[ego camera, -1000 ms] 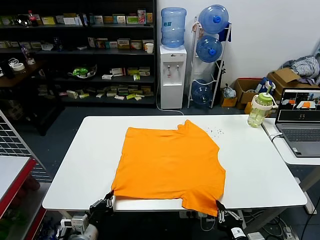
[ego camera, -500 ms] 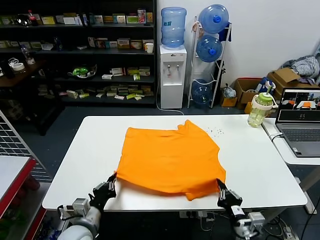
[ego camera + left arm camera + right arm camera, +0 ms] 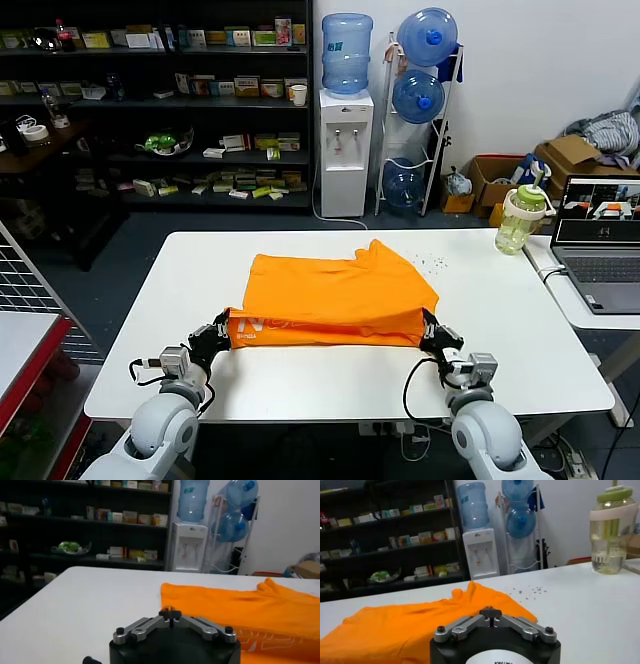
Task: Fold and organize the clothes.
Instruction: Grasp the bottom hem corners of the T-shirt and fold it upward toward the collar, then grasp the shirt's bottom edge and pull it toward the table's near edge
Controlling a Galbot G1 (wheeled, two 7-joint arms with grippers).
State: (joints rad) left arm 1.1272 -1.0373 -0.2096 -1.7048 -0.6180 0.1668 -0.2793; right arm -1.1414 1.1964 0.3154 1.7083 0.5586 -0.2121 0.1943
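The orange T-shirt (image 3: 335, 295) lies on the white table (image 3: 500, 330), its near hem lifted and carried over the middle so white lettering (image 3: 268, 326) shows on the raised underside. My left gripper (image 3: 226, 322) is shut on the hem's left corner; a bit of orange cloth sits between its tips in the left wrist view (image 3: 170, 612). My right gripper (image 3: 427, 323) is shut on the hem's right corner, and the shirt (image 3: 400, 625) spreads beyond it in the right wrist view (image 3: 490, 611). The shirt's far part lies flat (image 3: 240, 605).
A green-lidded drink bottle (image 3: 522, 218) stands at the table's far right corner, also in the right wrist view (image 3: 612, 527). A laptop (image 3: 600, 245) sits on a side table to the right. Small dark specks (image 3: 432, 264) lie beside the shirt's far sleeve. Shelves and a water dispenser (image 3: 345, 150) stand behind.
Both grippers have lifted the shirt's near hem from the table's front edge and carried it away from me over the shirt, exposing the white lettering.
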